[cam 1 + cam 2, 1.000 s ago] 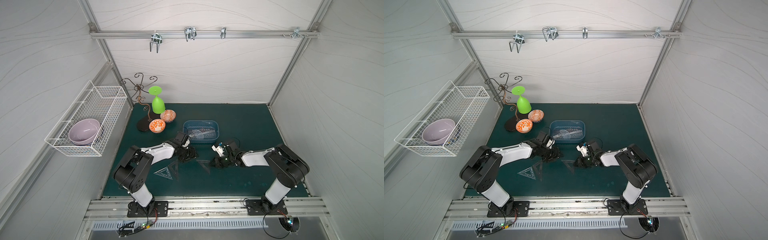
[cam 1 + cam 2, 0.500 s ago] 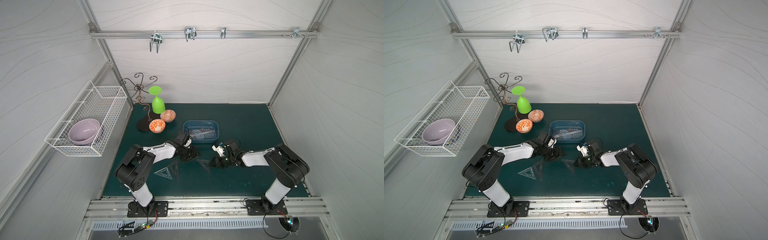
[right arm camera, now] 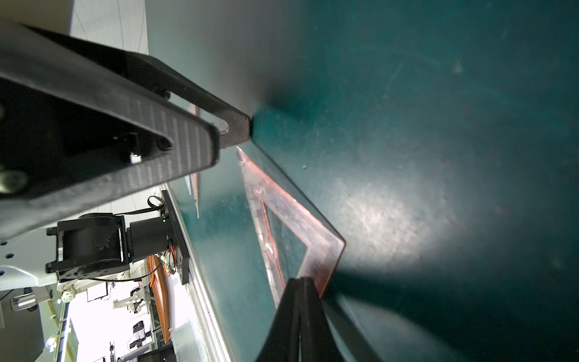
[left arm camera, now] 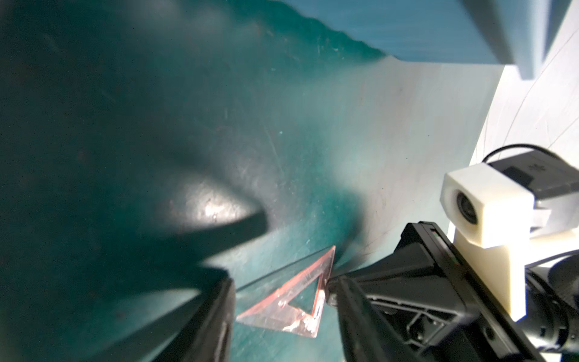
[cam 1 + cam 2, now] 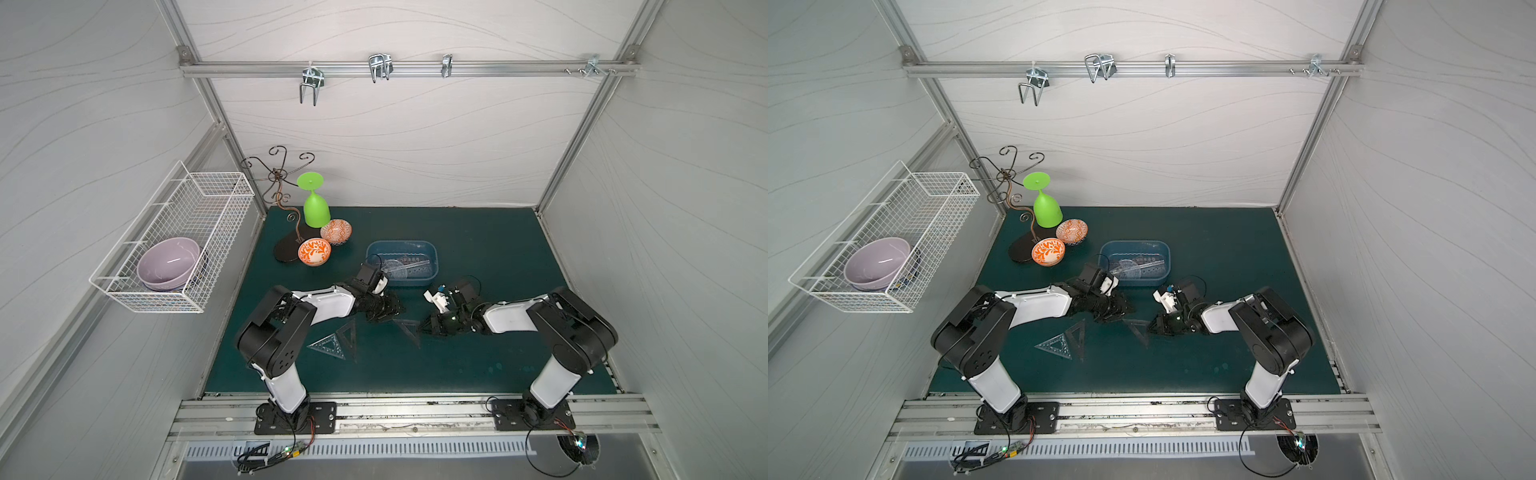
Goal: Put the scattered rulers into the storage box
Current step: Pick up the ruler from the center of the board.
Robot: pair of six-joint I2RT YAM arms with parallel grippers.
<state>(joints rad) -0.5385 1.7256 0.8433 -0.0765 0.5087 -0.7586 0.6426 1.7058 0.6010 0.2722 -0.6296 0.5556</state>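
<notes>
A small pinkish clear set-square ruler [image 5: 408, 328] [image 4: 294, 301] [image 3: 291, 219] lies on the green mat between both grippers. My left gripper [image 5: 388, 311] [image 4: 247, 266] is open, its fingers [image 3: 200, 147] at the ruler's sharp tip. My right gripper [image 5: 426, 328] [image 3: 300, 282] is shut, its tips against the ruler's short side. Two more rulers, a clear set square [image 5: 328, 345] and a dark one [image 5: 349, 332], lie near the left arm. The blue storage box [image 5: 402, 244] [image 5: 1133, 244] stands just behind, with several rulers [image 5: 405, 268] inside.
Two orange patterned bowls [image 5: 314, 251] [image 5: 336, 231], an upturned green goblet [image 5: 316, 205] and a black wire stand [image 5: 286, 251] crowd the back left. A white wire basket [image 5: 195, 216] holding a lilac bowl hangs on the left wall.
My left gripper's jaws have narrowed a little around the ruler's tip. The right gripper and the set square sit where they were.
</notes>
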